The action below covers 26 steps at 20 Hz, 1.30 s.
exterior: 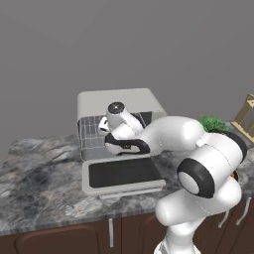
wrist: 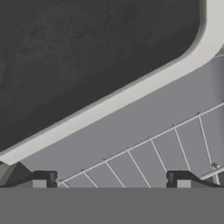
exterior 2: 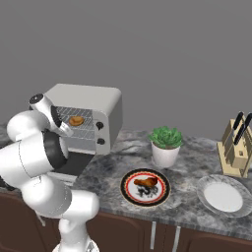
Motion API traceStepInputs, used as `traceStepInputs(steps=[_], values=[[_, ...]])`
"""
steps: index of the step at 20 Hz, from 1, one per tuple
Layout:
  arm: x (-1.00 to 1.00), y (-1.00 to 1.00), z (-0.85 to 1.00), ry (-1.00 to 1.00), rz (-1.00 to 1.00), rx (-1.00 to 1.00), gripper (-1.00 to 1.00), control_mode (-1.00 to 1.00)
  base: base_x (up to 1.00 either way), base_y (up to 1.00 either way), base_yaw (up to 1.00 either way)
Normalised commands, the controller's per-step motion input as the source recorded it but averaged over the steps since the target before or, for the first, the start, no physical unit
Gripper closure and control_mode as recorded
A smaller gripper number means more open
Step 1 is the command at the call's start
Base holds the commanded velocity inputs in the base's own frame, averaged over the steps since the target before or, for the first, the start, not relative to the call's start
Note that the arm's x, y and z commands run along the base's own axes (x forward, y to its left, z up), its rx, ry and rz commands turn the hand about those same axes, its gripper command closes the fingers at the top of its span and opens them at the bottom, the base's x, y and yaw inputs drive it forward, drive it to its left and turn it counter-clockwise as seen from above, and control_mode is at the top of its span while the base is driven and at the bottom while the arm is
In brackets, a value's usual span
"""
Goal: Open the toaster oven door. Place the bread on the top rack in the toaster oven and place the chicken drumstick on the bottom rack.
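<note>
The toaster oven [exterior 2: 93, 101] stands on the counter with its door [exterior: 121, 173] folded down flat, glass [wrist: 78, 48] up. The bread [exterior 2: 76, 120] lies on the top rack [exterior 2: 87, 124] inside. On a red-rimmed plate [exterior 2: 129, 193] to the oven's right lies the chicken drumstick [exterior 2: 145, 182]. My gripper [wrist: 112, 181] hangs at the oven's mouth [exterior: 111, 141], open, with nothing between its fingertips [wrist: 43, 179]. It looks down on a wire rack [wrist: 166, 153] just inside the door's hinge edge, which looks like the bottom rack.
A potted plant [exterior 2: 166, 142] stands behind the drumstick plate. Farther right are an empty white plate [exterior 2: 224, 196] and a knife block [exterior 2: 236, 147]. My own arm [exterior: 173, 136] crosses in front of the oven's right half. The counter's front edge [exterior: 59, 225] runs above dark cabinets.
</note>
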Motion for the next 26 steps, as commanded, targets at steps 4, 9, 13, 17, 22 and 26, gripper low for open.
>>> traceStepInputs(steps=[4,9,13,17,22,26], values=[[0.42,0.0,0.0,-0.06,0.0,0.0,-1.0,-1.0,0.0,0.0,0.0],[0.36,0.0,0.0,-0.07,0.0,0.0,-1.0,-1.0,0.0,0.0,0.0],[0.32,0.0,0.03,-0.08,0.0,0.0,-1.0,-1.0,0.0,0.0,0.0],[-0.13,0.0,0.09,-0.04,0.0,0.0,-1.0,-1.0,0.0,0.0,0.0],[-0.89,0.0,0.2,0.06,0.0,0.0,-1.0,-1.0,0.0,0.0,0.0],[-0.07,0.0,0.29,0.0,0.0,0.0,-1.0,-1.0,0.0,0.0,0.0]])
